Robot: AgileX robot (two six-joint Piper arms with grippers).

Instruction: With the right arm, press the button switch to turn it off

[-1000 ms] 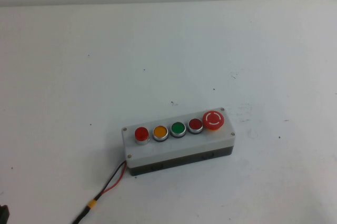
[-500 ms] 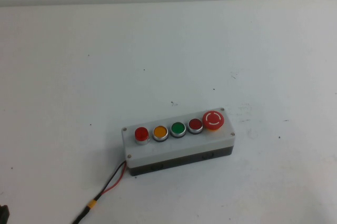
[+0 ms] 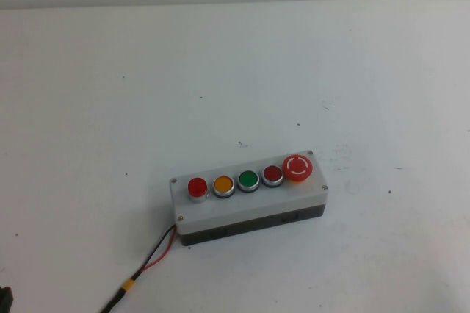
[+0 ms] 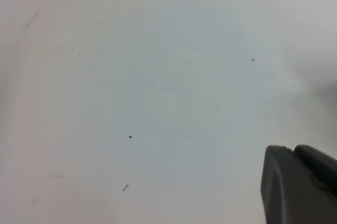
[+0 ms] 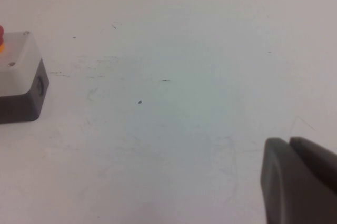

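Note:
The button switch is a pale grey oblong box on a dark base, lying slightly slanted on the white table in front of centre. Its top carries a red button, an orange button, a green button, a second red button and a red mushroom knob. Red-black wires leave its left end. The box's right end shows in the right wrist view. My right gripper is shut and empty, well off from the box. My left gripper is shut and empty over bare table. Neither arm shows in the high view.
The white table runs back to a pale wall. The wires carry a yellow band near the front edge. A small dark part sits at the front left corner.

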